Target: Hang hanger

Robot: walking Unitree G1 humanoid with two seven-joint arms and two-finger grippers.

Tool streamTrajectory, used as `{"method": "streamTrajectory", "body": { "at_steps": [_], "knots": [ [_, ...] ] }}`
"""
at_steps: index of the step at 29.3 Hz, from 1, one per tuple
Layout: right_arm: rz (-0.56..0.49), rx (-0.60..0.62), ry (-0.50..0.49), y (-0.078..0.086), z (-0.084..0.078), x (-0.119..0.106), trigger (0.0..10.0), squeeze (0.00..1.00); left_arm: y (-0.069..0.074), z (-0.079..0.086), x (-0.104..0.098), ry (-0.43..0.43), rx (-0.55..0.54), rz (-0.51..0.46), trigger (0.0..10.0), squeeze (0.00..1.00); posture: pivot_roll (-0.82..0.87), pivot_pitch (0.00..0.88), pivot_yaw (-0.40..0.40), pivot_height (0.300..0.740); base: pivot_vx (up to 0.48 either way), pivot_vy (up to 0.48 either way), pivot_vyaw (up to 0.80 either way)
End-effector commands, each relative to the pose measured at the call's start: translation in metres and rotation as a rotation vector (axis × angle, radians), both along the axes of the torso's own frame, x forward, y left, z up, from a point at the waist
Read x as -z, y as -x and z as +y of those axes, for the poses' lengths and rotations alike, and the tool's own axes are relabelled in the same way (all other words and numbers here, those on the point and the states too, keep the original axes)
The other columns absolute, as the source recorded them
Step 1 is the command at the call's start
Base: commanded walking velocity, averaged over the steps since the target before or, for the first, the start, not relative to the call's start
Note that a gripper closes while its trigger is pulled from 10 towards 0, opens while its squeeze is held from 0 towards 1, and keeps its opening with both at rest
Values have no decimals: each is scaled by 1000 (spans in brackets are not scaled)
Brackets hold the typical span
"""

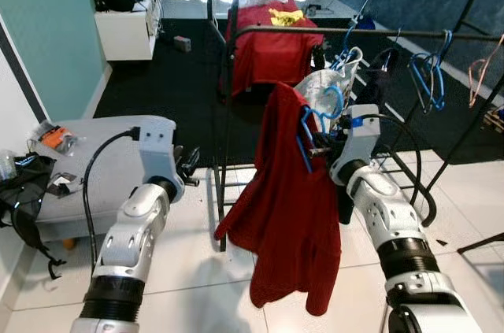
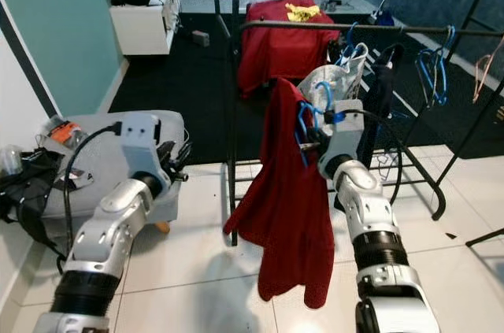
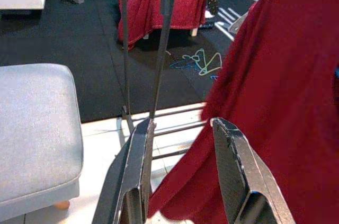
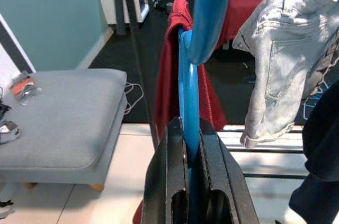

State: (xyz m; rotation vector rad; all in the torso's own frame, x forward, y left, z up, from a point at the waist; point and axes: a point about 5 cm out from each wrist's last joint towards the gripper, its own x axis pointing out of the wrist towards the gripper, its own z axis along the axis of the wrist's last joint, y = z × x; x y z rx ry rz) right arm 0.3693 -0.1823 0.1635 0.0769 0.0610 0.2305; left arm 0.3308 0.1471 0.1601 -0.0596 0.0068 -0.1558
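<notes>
Right wrist view looks straight along the right claw (image 4: 193, 181), whose two black fingers are pressed tight on the blue hanger (image 4: 189, 91); the hanger's hook curves up and away above them. From the head cameras that claw sits at centre right, just in front of the clothes rack, and the red garment (image 1: 290, 215) draped on the hanger hangs down from it toward the tiled floor (image 1: 197, 286).

The rack's top rail (image 1: 378, 32) runs across the far right, higher than the hanger's hook and a little beyond it. Other blue hangers (image 1: 429, 73) already hang from it, and a pale denim piece (image 4: 278, 54) hangs just to the right of the held hanger. The left claw (image 3: 185, 166) is raised at near left with its fingers apart and nothing between them; beyond them are the rack's upright poles and the grey ottoman (image 1: 110, 160) on the left.

By my reading, the hanger is loaded and carried but not yet hung, so the step in hand is bringing it to the rail. The next move calls for lifting the hook above the rail, passing it over at a gap between the denim and the other hangers, lowering until it bears the weight, then releasing. The heavy garment may swing or slip off one shoulder.
</notes>
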Motion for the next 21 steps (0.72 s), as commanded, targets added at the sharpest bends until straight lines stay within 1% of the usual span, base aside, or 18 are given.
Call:
{"method": "streamTrajectory", "body": {
  "at_steps": [1, 21],
  "knots": [
    [-35, 21, -22, -2, -7, -14, 10000, 0, 1, 0, 6, -15, 6, 21, 10000, 0, -15, 0, -55, 740, 356, 0, 0],
    [-47, 45, -35, -5, -14, -24, 10000, 0, 0, 0, 5, -13, 17, 18, 10000, 0, -21, 0, -48, 740, 364, 0, 0]
  ]
}}
